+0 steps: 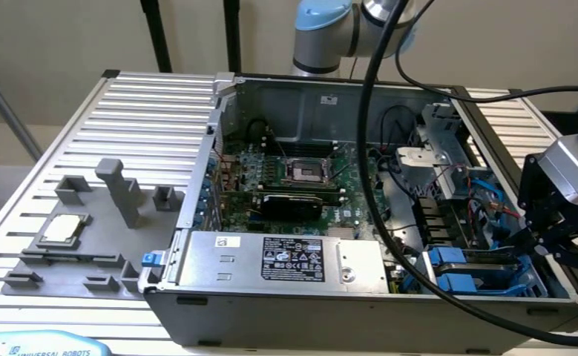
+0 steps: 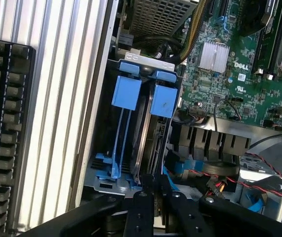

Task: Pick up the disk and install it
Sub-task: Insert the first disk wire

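Where the disk sits: the disk stands on edge in the drive cage, at the near right corner of the computer case in the exterior view.
Carrier: its blue carrier tab points toward the power supply, on the exterior view's left.
Neighbour: an empty blue carrier sits just beside the disk in the next slot, parallel to it.
Gripper: the gripper is over the end of the disk away from the tabs. Its fingers are drawn in close on either side of the disk's edge, which reads as a pinch on the disk rather than a spread stance.
Step in hand (judged): seating the disk in its slot, since it already lies between the cage rails.
Alignment: the disk's edge should stay parallel to the neighbouring carrier. Any tilt would probably jam the frame against the rails.
Force: the push should run along the slot, not sideways toward the motherboard.
Hazard: red and black wires lie near the cage on the motherboard side and could snag a finger.
Hazard, arm side: a thick black cable hangs across the open case and should be kept off the components.
Check: whether the carrier is fully latched cannot be told from either view.
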